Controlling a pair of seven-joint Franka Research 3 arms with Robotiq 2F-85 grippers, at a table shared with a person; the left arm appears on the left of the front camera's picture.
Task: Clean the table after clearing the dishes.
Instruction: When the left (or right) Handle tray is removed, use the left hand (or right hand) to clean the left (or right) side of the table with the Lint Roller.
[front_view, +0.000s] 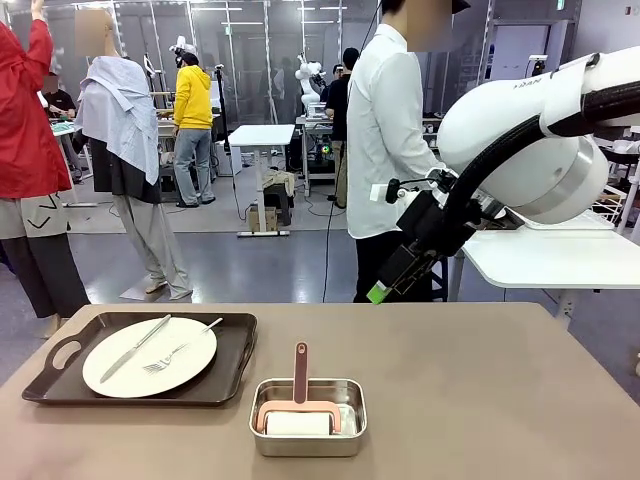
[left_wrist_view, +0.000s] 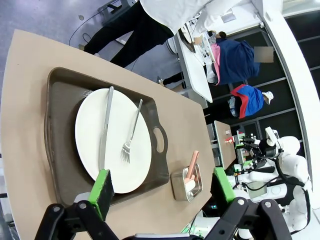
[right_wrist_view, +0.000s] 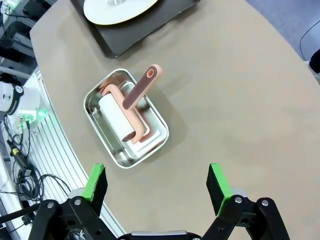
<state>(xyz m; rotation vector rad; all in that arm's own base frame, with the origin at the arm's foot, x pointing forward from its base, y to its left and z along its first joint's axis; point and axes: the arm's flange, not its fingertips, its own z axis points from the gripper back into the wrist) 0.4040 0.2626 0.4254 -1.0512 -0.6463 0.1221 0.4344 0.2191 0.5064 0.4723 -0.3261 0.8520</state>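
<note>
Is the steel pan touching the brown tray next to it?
Apart. The right wrist view shows a strip of bare table between the steel pan and the nearest corner of the tray.

Left end effector (left_wrist_view: 162, 182) low in frame, jaws spread wide, nothing between. One green pad (left_wrist_view: 104, 184) overlaps plate's near rim in picture. Brown table (left_wrist_view: 30, 100) carries dark handled tray (left_wrist_view: 60, 80). On it: white plate (left_wrist_view: 90, 135), with knife (left_wrist_view: 105, 127) and fork (left_wrist_view: 131, 131) lying side by side, apart. Steel pan (left_wrist_view: 182, 187) just beside tray, pink-handled roller (left_wrist_view: 193, 162) inside. Person (left_wrist_view: 150, 25) in white shirt at far edge.
</note>
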